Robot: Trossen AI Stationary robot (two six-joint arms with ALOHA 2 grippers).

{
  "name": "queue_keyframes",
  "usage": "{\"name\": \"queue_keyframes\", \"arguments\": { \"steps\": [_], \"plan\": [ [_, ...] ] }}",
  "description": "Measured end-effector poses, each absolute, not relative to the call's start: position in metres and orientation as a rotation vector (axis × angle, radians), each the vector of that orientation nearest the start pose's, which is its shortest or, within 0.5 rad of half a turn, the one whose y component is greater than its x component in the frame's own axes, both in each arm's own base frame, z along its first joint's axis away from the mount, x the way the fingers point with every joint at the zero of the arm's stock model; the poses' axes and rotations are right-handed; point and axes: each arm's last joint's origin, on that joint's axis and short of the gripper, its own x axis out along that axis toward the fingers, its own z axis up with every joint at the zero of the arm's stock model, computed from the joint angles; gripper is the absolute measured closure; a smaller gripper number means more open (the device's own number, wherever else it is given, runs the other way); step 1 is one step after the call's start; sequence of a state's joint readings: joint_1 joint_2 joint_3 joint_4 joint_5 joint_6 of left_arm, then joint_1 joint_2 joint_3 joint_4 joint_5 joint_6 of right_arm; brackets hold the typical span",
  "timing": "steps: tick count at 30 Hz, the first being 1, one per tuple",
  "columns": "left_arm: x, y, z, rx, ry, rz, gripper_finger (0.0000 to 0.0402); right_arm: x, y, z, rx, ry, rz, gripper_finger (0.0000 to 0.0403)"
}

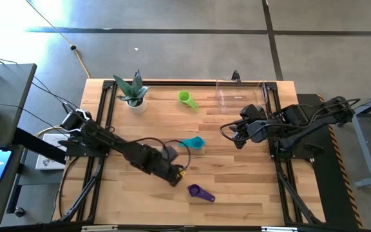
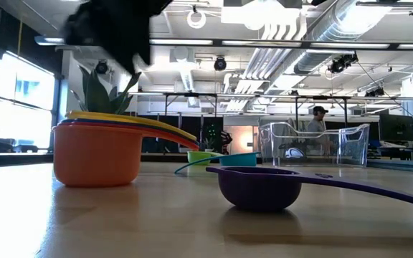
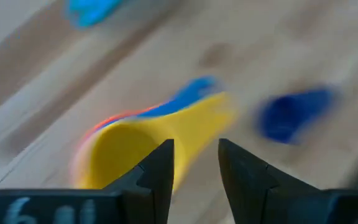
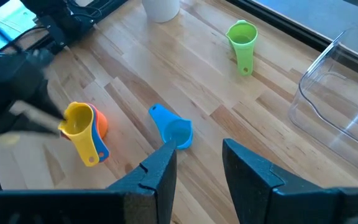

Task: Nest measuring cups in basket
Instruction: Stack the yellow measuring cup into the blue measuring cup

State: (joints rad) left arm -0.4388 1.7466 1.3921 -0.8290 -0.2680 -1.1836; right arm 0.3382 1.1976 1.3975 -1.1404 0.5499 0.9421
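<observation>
Your nested stack (image 4: 84, 129), a yellow cup on top with blue and red inside an orange one, sits on the table (image 1: 237, 193) near the front left, directly below the left gripper (image 3: 194, 163). That gripper's fingers stand apart above the yellow handle and hold nothing. The teal cup (image 1: 194, 143) lies mid-table, the purple cup (image 1: 199, 192) nearer the front edge, and the green cup (image 1: 185, 98) by the potted plant (image 1: 133, 93). You'll find the clear basket (image 1: 240, 95) at the back right. The right gripper (image 4: 194, 163) waits just in front of it, part open and empty.
</observation>
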Motion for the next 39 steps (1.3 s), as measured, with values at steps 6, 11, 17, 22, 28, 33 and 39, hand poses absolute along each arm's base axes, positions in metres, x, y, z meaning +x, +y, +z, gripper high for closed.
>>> {"name": "queue_keyframes", "arguments": {
  "steps": [6, 11, 17, 22, 28, 33, 39],
  "plan": [
    [0.347, -0.144, 0.246, -0.564, 0.986, 0.185, 0.03, 0.2, 0.054, 0.382, 0.501, 0.665, -0.572, 0.0281],
    [0.36, -0.142, 0.225, -0.57, 1.092, 0.035, 0.0311, 0.2, 0.054, 0.382, 0.527, 0.658, -0.58, 0.0281],
    [0.367, -0.147, 0.219, -0.538, 1.111, -0.153, 0.032, 0.2, 0.054, 0.382, 0.58, 0.644, -0.6, 0.0281],
    [0.365, -0.146, 0.216, -0.461, 1.127, -0.185, 0.0326, 0.2, 0.054, 0.382, 0.603, 0.638, -0.607, 0.0281],
    [0.361, -0.144, 0.205, -0.367, 1.196, -0.136, 0.0332, 0.2, 0.054, 0.382, 0.611, 0.636, -0.61, 0.0281],
    [0.365, -0.146, 0.189, -0.343, 1.228, -0.13, 0.0332, 0.2, 0.054, 0.382, 0.61, 0.634, -0.612, 0.0281],
    [0.367, -0.146, 0.173, -0.322, 1.272, -0.096, 0.0332, 0.2, 0.054, 0.382, 0.611, 0.635, -0.611, 0.0281]
  ]
}}
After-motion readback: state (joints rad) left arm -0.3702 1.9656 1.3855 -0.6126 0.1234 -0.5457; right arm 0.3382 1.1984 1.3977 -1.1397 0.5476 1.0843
